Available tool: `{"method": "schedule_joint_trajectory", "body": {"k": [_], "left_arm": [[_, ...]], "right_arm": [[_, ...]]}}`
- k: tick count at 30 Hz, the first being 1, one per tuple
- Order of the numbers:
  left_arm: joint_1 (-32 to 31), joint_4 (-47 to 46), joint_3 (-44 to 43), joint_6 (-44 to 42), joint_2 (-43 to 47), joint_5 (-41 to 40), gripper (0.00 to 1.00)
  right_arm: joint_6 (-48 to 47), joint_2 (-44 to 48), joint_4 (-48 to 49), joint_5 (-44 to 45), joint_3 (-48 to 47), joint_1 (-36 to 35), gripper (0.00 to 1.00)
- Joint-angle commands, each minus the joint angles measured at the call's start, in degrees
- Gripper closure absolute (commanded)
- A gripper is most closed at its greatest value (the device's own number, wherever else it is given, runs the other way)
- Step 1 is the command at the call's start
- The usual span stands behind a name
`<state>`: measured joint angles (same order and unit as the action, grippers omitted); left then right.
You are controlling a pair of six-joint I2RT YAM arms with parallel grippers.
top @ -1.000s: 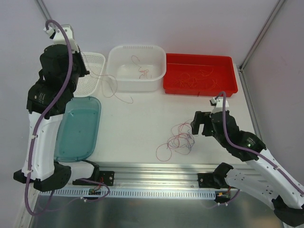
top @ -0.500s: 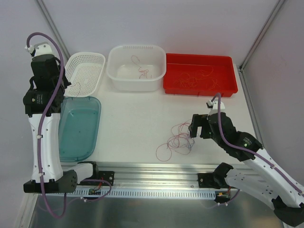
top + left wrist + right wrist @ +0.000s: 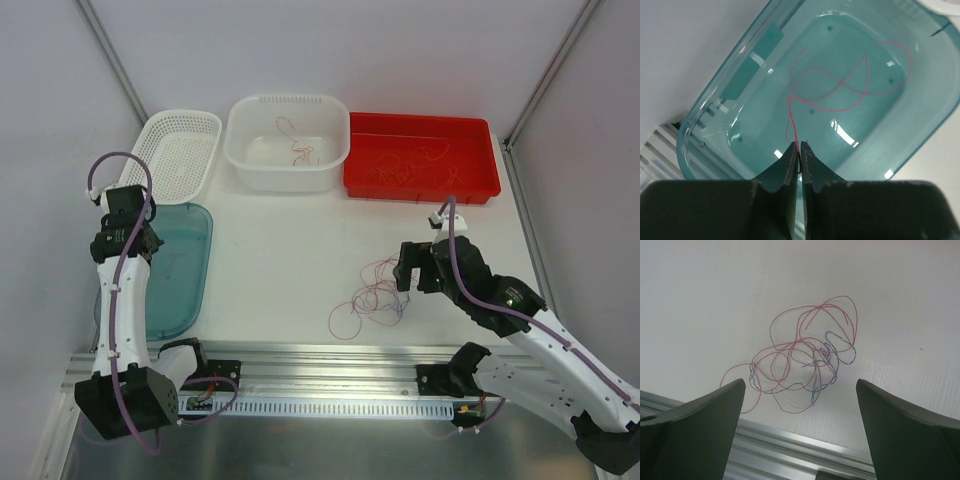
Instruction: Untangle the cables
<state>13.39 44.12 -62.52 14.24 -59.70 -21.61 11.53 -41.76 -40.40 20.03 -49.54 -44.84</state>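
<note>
A tangle of thin red, pink and dark-blue cables (image 3: 375,293) lies on the white table near the front rail; it also shows in the right wrist view (image 3: 805,360). My right gripper (image 3: 408,272) hovers just right of and above it, its jaws wide open and empty (image 3: 800,382). My left gripper (image 3: 138,243) is over the teal tray (image 3: 185,290). Its jaws are shut (image 3: 800,150) on the end of one pink cable (image 3: 840,95), whose loops lie on the floor of the teal tray (image 3: 715,95).
A white mesh basket (image 3: 180,150), a white tub (image 3: 330,125) holding a few cables and a red tray (image 3: 470,185) with several cables stand along the back. A metal rail (image 3: 330,355) runs along the table's front edge.
My left arm has swung down from high over the white basket to the teal tray, carrying the pink cable. My right gripper has edged slightly left toward the tangle.
</note>
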Motion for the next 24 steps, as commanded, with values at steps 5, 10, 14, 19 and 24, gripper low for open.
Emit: {"method": "schedule_joint_trajectory", "body": {"k": [5,10,14,19,24], "left_arm": [[3.8,-9.2,11.8,7.7,5.6,-1.7,0.8],[4.0,-9.1,11.2,7.6,5.9,-0.1,0.26],[4.0,-8.8,10.1,7.2,8.1,0.3,0.01],[4.0,-7.6,7.2,5.5,9.8,4.5,0.01],[3.7,-7.3,5.5,4.0,11.7,18.1,0.01]], "right_arm": [[0.5,-0.6,1.5,-1.4,0.6,-0.1,0.02],[0.2,-1.4,0.9,-1.9,0.8,-0.1,0.02],[0.1,-3.2,0.6,-3.0,0.7,-0.1,0.02],[0.4,-5.4,1.8,-4.9,1.0,-0.1,0.02],[1.6,-9.0,2.4,-4.0,1.8,-0.1,0.02]]}}
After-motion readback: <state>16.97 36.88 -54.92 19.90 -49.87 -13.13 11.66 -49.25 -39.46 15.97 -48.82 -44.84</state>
